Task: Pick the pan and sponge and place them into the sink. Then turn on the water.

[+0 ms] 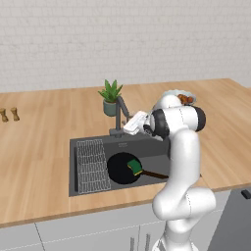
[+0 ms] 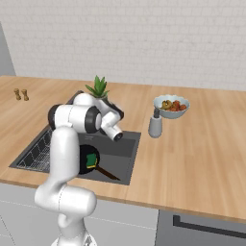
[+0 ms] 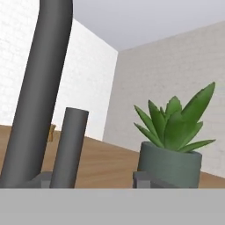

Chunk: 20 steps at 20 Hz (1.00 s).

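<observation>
behind the sink (image 1: 88,147), faucet (image 1: 120,112) and potted plant (image 1: 111,98) stand just beside each other.

The left base view looks from high up behind the arm, on its left side, forward and down at the wooden counter (image 1: 44,142) and the sink (image 1: 73,166). The right base view looks from behind on the right side, also down and forward. Both show the same sink, the plant (image 1: 111,98), the pan (image 1: 120,169) and the white brick wall (image 1: 122,39), just from two sides. The hand view sits very low and very close to the faucet (image 3: 39,96) and the plant, looking across the counter toward the wall corner
</observation>
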Available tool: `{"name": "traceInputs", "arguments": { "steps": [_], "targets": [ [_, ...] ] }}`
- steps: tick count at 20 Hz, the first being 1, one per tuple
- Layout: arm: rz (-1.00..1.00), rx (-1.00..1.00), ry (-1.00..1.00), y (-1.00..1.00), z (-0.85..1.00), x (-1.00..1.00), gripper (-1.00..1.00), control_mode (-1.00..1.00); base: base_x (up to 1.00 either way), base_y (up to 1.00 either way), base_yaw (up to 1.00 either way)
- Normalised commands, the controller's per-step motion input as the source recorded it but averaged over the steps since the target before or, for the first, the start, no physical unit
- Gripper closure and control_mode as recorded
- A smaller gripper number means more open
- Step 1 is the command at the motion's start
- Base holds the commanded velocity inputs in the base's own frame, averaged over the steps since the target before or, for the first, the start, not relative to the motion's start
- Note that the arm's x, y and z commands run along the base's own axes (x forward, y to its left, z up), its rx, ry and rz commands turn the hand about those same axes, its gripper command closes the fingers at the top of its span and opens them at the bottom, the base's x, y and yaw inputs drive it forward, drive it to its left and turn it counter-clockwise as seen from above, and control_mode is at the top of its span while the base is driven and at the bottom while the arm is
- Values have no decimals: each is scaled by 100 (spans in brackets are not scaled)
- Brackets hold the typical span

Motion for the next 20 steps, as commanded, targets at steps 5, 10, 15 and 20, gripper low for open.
{"name": "traceInputs", "arguments": {
  "steps": [5, 10, 15, 20],
  "targets": [
    [-21, 6, 0, -28, 0, 0, 100, -100, 0, 0, 0],
    [-28, 9, 3, -72, 0, 19, 100, -100, 0, 0, 0],
    [-30, 17, 15, -100, 0, 31, 100, -100, 0, 0, 0],
    [-15, 26, 13, -100, 7, 18, 100, -100, 0, 0, 0]
  ]
}}
